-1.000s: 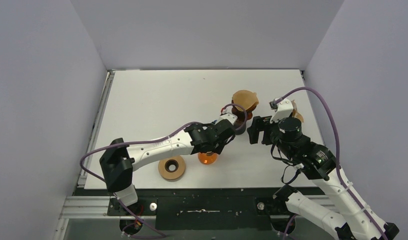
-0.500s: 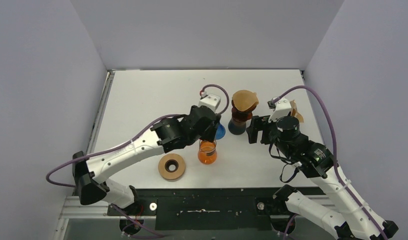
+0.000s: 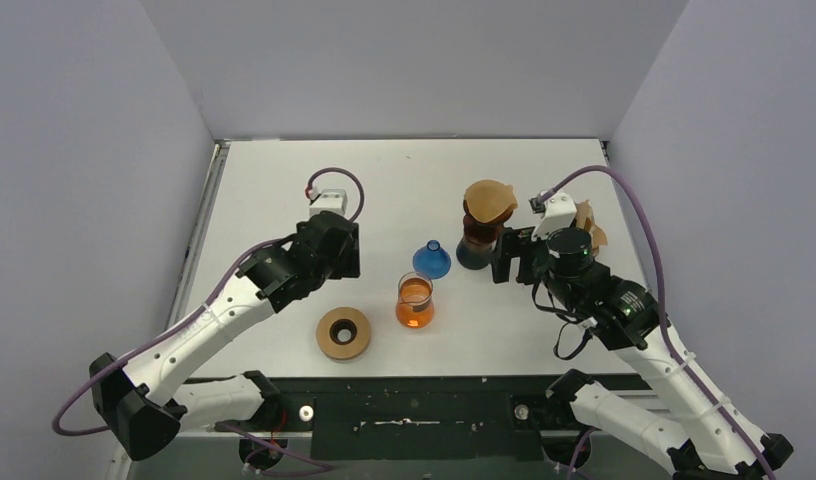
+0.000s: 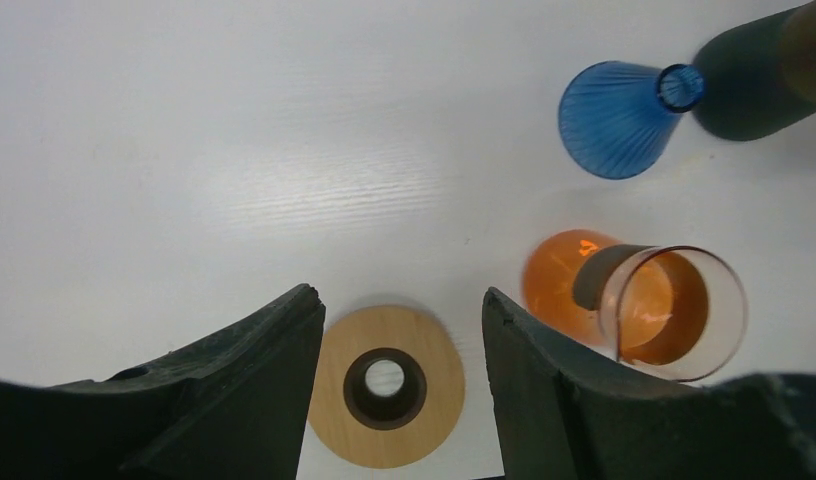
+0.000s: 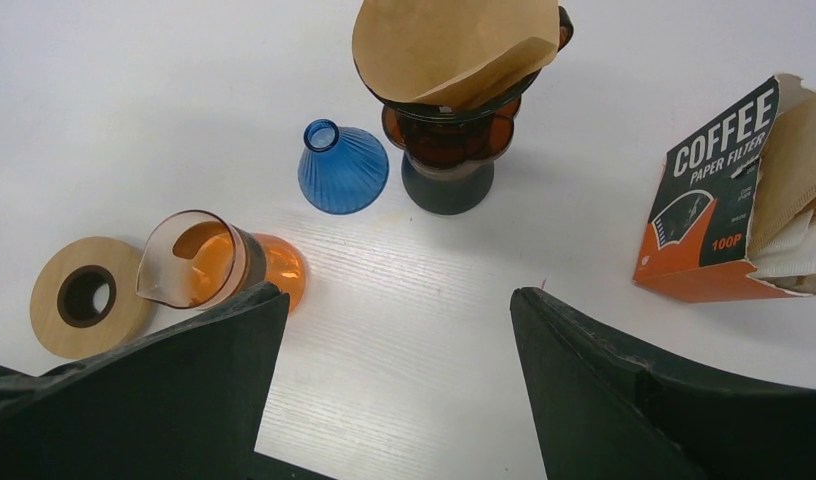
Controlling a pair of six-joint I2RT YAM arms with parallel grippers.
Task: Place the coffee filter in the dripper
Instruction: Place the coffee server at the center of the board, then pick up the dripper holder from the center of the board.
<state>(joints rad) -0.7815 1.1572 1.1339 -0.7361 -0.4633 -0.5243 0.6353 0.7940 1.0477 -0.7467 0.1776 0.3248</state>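
Observation:
A brown paper coffee filter [image 3: 489, 199] [image 5: 452, 45] sits in the mouth of the dark amber dripper [image 3: 477, 241] [image 5: 448, 142], which stands on a dark base at the table's middle right. My right gripper [image 3: 513, 262] [image 5: 399, 292] hangs open and empty just right of the dripper, on its near side. Over the left-centre of the table, well clear of the dripper, my left gripper [image 3: 334, 262] [image 4: 399, 295] is open with nothing in it. A wooden ring [image 4: 386, 385] lies on the table below its fingers.
A blue ribbed cone [image 3: 431, 260] [image 5: 342, 168] [image 4: 616, 118] stands narrow end up, left of the dripper. An orange glass carafe [image 3: 415, 303] [image 5: 224, 265] [image 4: 634, 300] stands in front of the cone, with the wooden ring [image 3: 343, 333] to its left. An orange coffee filter box [image 3: 591, 226] [image 5: 729, 205] lies at the right edge.
My left arm has drawn back to the left, away from the dripper, and its jaws have opened. The blue cone now shows in full. The right gripper has barely shifted.

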